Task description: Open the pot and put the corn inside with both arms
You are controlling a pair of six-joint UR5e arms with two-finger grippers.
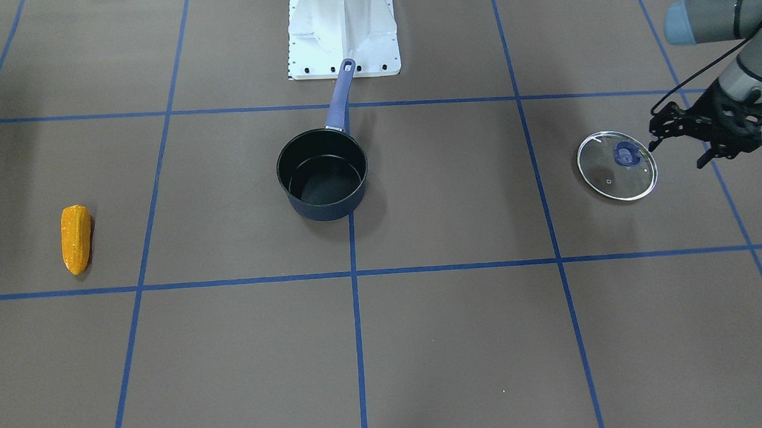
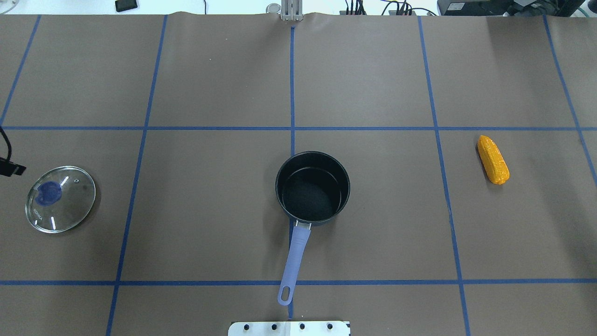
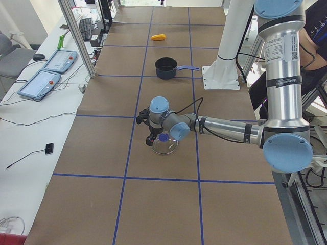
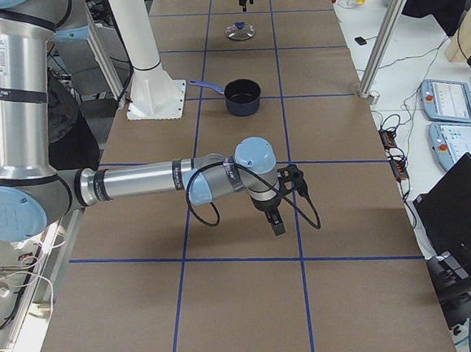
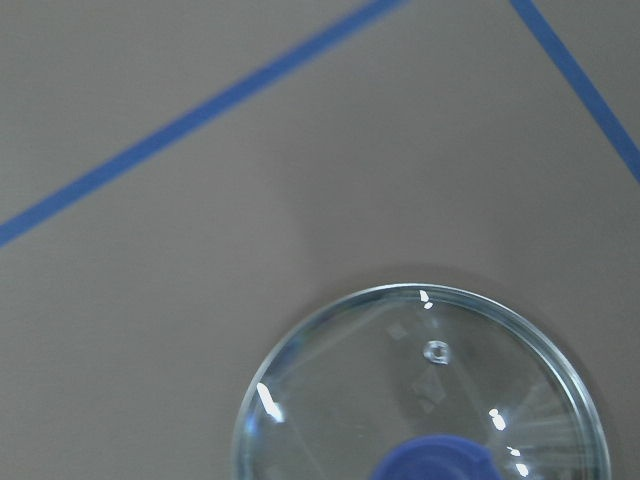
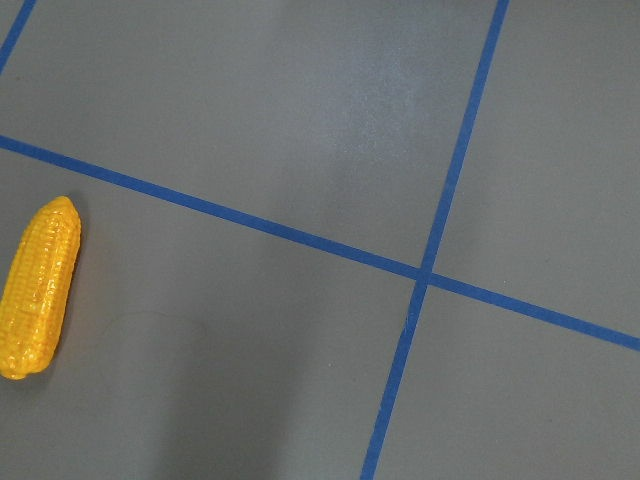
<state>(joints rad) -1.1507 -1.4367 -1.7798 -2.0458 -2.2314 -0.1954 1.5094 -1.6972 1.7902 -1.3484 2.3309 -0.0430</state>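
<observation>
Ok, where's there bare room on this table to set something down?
Wide bare patches lie between the pot and the corn, and between the pot and the glass lid. The far row of squares beyond all three is bare too. Only by the lid is it tight: the left gripper sits beside it.

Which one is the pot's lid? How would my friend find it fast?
Start at the dark blue pot mid-table and look toward the robot's left, by its left pincer. The lid lies flat there: a round see-through disc with a blue knob, nothing like the orange corn far on the other side.
</observation>
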